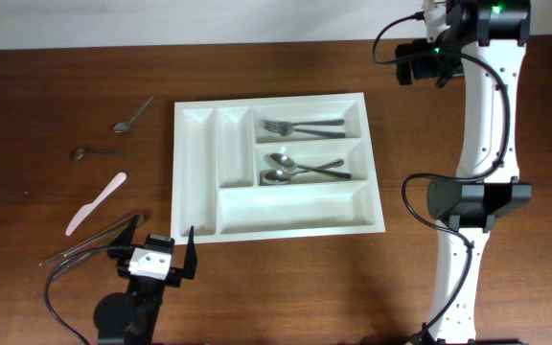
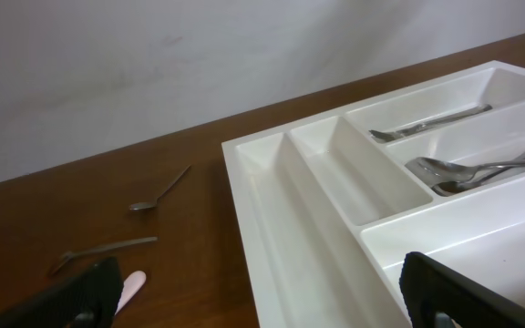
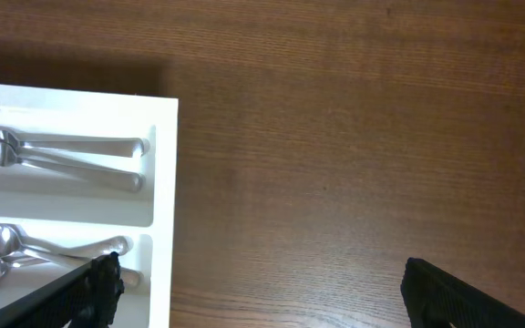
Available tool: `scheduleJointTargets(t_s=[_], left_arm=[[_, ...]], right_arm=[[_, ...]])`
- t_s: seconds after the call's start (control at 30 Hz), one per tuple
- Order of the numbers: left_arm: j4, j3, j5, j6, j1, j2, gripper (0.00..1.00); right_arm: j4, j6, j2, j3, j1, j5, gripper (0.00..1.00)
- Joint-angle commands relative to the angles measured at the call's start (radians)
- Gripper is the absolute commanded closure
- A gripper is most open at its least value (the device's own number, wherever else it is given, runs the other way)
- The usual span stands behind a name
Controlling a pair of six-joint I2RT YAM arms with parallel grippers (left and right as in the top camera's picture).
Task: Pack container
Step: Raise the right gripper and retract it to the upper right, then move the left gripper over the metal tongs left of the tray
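Showing a packing job partly done, as far as I can judge. The tray (image 1: 295,206) lies flat in the middle of the table (image 1: 510,278). It is white, glossy plastic, rectangular, with raised rounded walls dividing five compartments.

Forks (image 1: 300,126) lie in the tray's far right compartment and spoons (image 1: 300,168) in the one just nearer. The two narrow slots and the long near compartment are bare.

Left of the tray, unpacked, lie two small spoons (image 1: 92,151), a pale knife (image 1: 96,203) and thin metal pieces (image 1: 94,240) too slim to name.

The left gripper (image 1: 157,251) sits at the tray's near left corner, jaws wide apart, holding nothing. The right gripper (image 3: 258,278) is beyond the tray's far right corner, jaws also apart and empty.
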Motion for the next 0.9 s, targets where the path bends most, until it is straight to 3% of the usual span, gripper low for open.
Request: scheduleJointTargets(t_s=[0.0,0.37,0.5,0.67,0.87], left_arm=[[0.003,-0.009,0.004,0.002,-0.001,-0.007,0.01],[0.011,-0.009,0.004,0.002,-0.001,-0.007,0.01],[0.09,-0.008,0.0,-0.035,-0.002,-0.007,0.01],[0.212,0.055,-0.194,-0.166,-0.002,-0.006,0.01],[0.1,0.277,-0.431,-0.167,-0.002,0.085,0.01]], right_arm=[[-0.006,0.004,-0.031,0.01,0.003,-0.01,0.01],[-0.006,0.004,-0.031,0.01,0.003,-0.01,0.01],[-0.006,0.004,-0.031,0.01,0.003,-0.01,0.01],[-0.006,0.004,-0.031,0.01,0.003,-0.01,0.01],[-0.006,0.004,-0.031,0.01,0.003,-0.01,0.01]])
